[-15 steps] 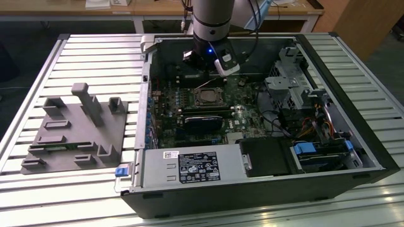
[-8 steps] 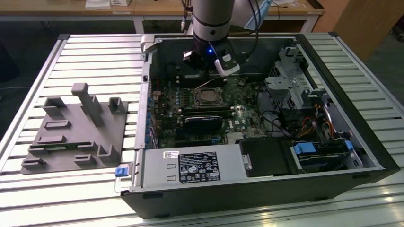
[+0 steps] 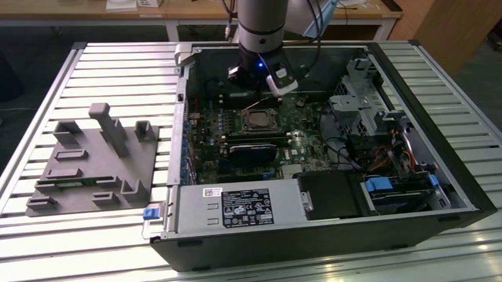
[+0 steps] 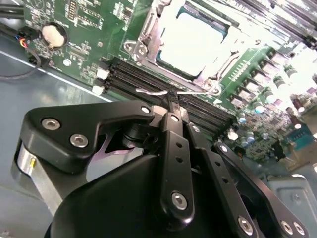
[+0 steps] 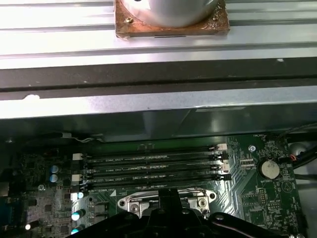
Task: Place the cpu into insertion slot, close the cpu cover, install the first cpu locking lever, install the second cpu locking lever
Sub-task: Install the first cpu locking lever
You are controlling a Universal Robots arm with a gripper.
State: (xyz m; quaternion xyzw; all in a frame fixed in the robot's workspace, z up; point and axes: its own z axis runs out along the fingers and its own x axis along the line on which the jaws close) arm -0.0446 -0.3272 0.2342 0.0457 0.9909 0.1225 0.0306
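Note:
The cpu [image 4: 193, 42] lies in the insertion slot [image 3: 244, 113] on the green motherboard, its silver top bright. The cpu cover [image 4: 144, 44], a thin metal frame, lies flat around it. One wire lever runs from the socket's corner behind my gripper tip beside the memory slots. My gripper [image 4: 172, 102] is shut, and its tip sits right at that wire lever; I cannot tell whether it touches it. In the exterior view the gripper [image 3: 257, 97] hangs just above the socket's far edge. In the first wrist view the gripper [image 5: 168, 194] hides part of the socket frame [image 5: 130, 202].
The open black computer case [image 3: 439, 170] lies on a slatted table. Black memory slots [image 5: 153, 166] run beside the socket. A grey power-supply box [image 3: 235, 208] is at the front, a drive cage [image 3: 361, 100] on the exterior view's right, and a grey fixture [image 3: 94, 161] on its left.

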